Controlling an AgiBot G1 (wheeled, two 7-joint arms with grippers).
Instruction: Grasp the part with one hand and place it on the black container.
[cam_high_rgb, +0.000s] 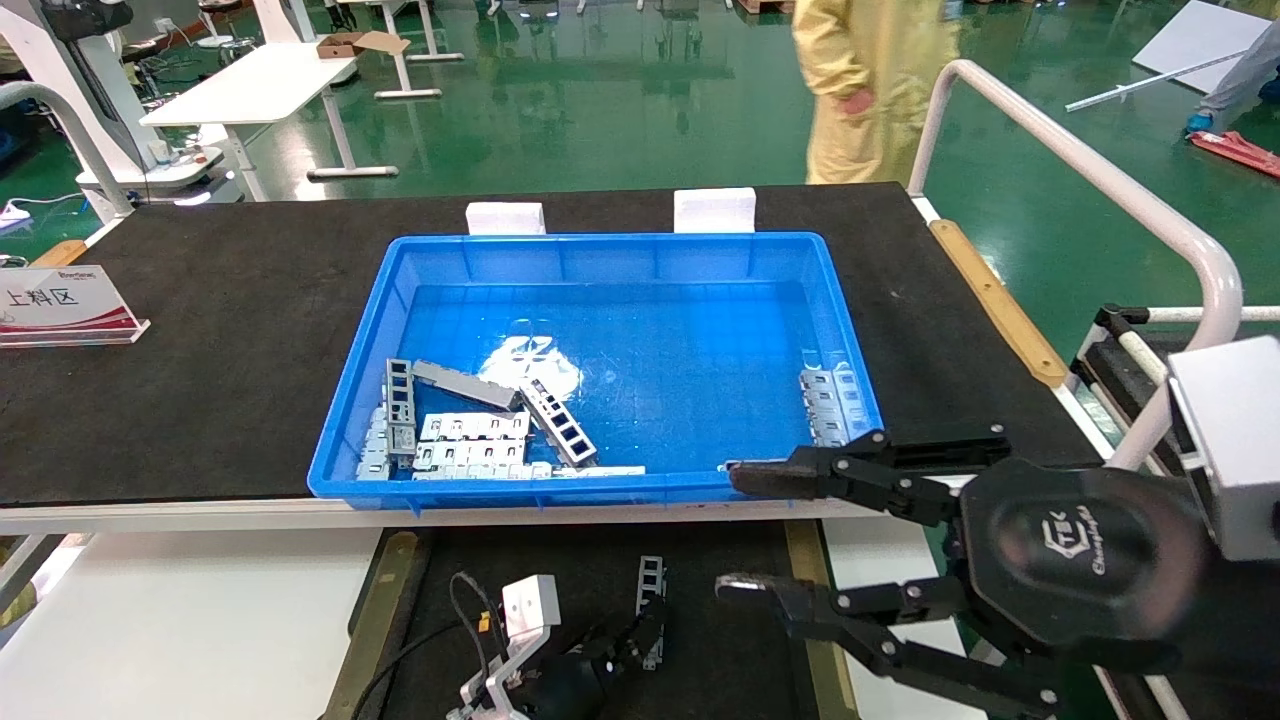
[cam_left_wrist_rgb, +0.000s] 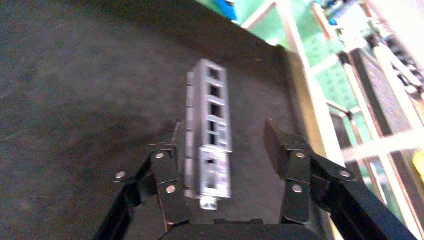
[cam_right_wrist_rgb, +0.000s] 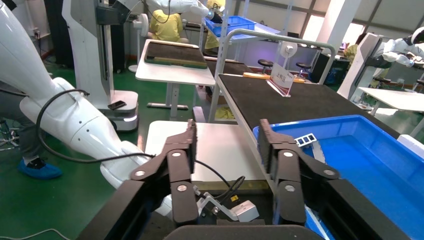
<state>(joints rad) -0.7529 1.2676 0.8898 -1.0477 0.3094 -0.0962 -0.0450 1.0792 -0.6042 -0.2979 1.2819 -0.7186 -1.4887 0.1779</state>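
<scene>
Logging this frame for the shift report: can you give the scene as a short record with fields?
part: windowed bracket lying between the left tool's spread fingers, over the black container
left tool: open, low over the container
black container: below the bin, brass rails at its sides
blue bin: holds more brackets
right tool: open, empty, by the bin's near right corner

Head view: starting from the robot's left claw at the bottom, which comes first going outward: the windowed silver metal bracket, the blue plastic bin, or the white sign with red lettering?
1. Windowed silver bracket, right between the left gripper's open fingers.
2. Blue plastic bin, just beyond, ahead.
3. White sign with red lettering, far left on the tabletop.
</scene>
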